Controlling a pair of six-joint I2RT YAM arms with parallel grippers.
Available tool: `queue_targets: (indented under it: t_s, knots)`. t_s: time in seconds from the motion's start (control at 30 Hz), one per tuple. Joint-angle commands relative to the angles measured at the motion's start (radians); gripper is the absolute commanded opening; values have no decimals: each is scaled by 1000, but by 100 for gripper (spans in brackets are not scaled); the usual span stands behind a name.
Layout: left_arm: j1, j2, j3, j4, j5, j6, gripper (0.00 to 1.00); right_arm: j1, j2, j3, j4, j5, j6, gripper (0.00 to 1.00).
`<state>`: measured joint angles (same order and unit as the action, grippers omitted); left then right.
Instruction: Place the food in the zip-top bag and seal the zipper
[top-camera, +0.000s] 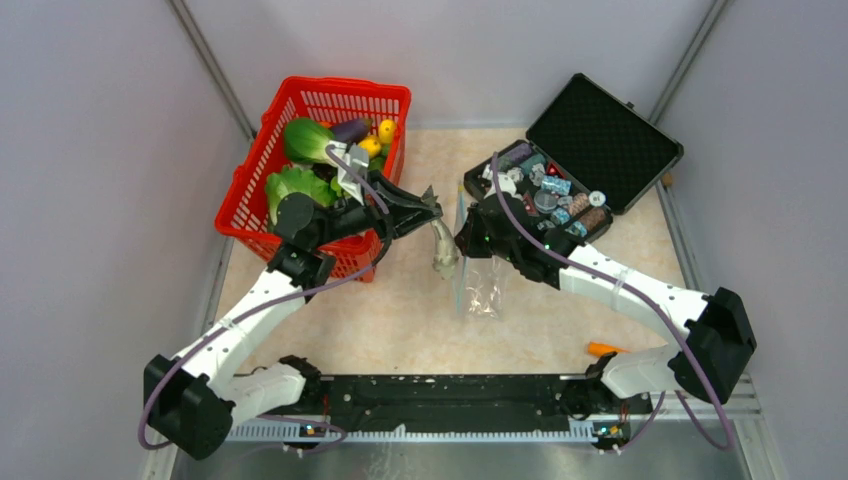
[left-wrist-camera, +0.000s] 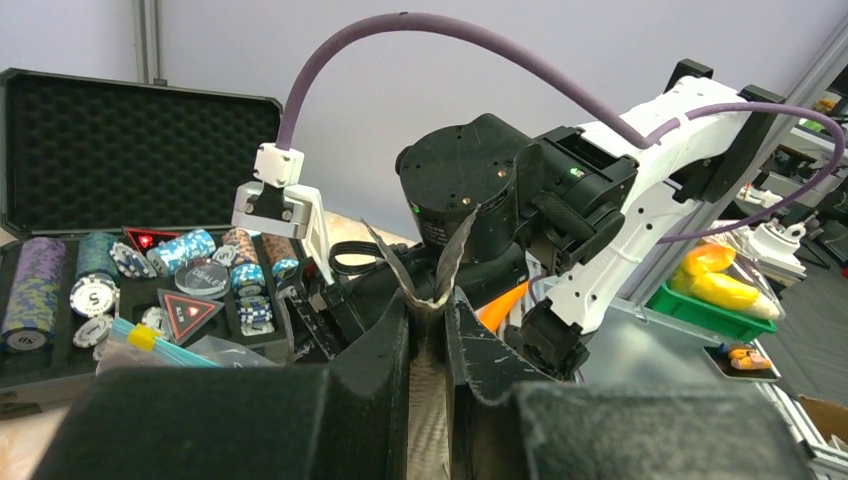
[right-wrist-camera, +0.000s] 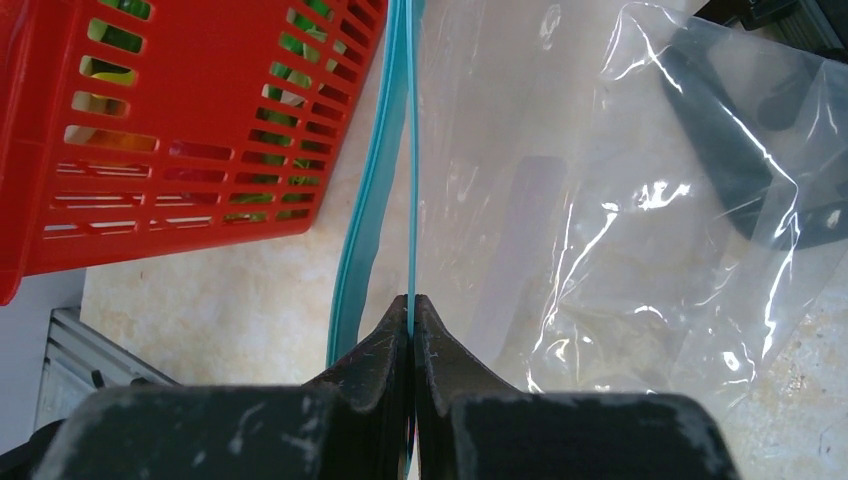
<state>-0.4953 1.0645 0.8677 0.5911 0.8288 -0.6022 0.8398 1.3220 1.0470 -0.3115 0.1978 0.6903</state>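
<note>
Tightly between right jaws: zipper (right-wrist-camera: 352, 250); left jaws clamp silvery fish (top-camera: 443, 255).

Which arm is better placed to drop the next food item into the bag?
Left. The left gripper holds a grey toy fish at the mouth of the zip-top bag; the right gripper is shut on the zipper, busy holding the bag.
</note>
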Motion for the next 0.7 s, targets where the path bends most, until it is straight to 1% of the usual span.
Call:
queue_targets:
  t_s: [0.0,0.13,0.23,0.43,0.53,0.67]
  knots:
    - [-11,22,-14,165,-5,-20,0,-8,-35,11,54,-23,15,0]
    - [-16,50,-20,234,11,-34,0,-8,-38,11,54,-27,18,0]
    - [-21,72,-44,347,11,-64,0,-8,-40,12,53,-21,18,0]
    - [-22,90,-84,479,-28,-84,0,-8,-33,11,54,-21,22,0]
    - [-24,85,-85,476,-29,-93,0,-10,-29,20,30,-2,37,0]
    - [-27,19,-132,460,-76,-66,0,-30,-30,10,27,-11,91,0]
